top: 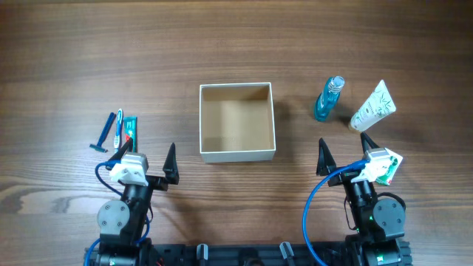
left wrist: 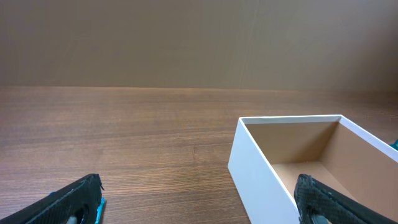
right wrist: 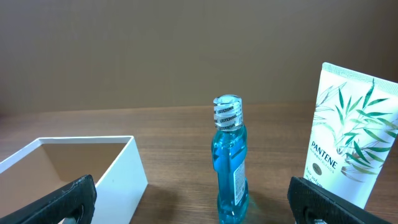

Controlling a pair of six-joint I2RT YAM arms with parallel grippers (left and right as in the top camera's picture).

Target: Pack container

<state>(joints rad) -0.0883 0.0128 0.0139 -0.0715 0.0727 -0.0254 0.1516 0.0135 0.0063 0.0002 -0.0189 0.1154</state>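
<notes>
In the right wrist view, two things have words you can read. The blue bottle (right wrist: 230, 168) has the word "LISTERINE" in small dark letters around its cap. There is a label on the side of the bottle too, but its letters are too small to read. The white tube (right wrist: 351, 137) with green leaves on it says "PANTENE" in dark letters near its bottom end. The little words under that name are too small to read.
</notes>
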